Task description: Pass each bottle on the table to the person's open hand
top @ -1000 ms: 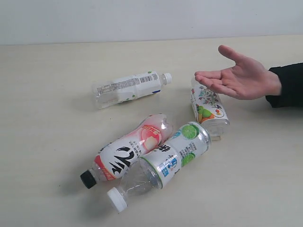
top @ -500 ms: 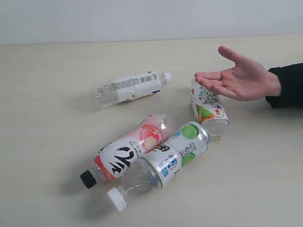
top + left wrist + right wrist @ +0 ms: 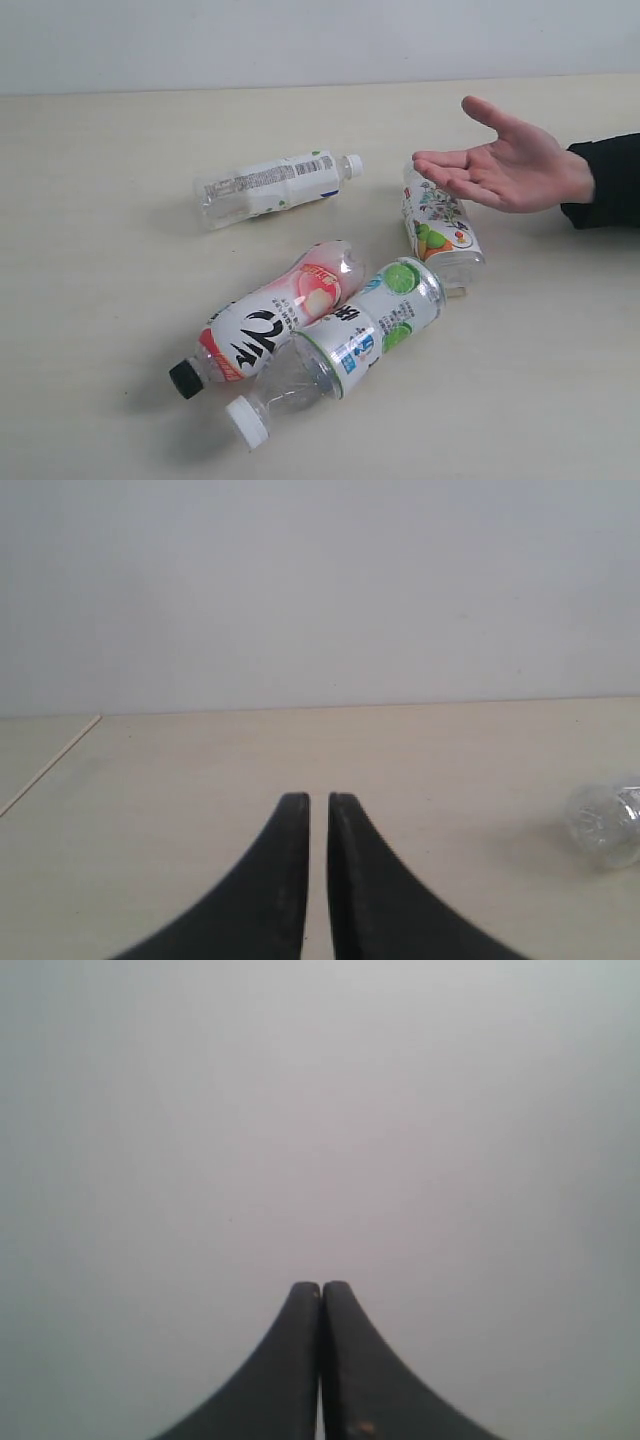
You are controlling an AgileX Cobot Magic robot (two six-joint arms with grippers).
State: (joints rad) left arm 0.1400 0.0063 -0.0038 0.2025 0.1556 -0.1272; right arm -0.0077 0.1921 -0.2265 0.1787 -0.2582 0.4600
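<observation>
Four bottles lie on their sides on the beige table. The white-label bottle is at the back. The pink peach bottle with a black cap rests against the green lime bottle near the front. The short fruit-picture bottle lies just under the person's open hand, which is held palm up at the right. Neither gripper shows in the exterior view. My left gripper is shut, empty, low over the table, with a clear bottle end off to one side. My right gripper is shut, facing a blank grey surface.
A pale wall runs behind the table's far edge. A table edge shows in the left wrist view.
</observation>
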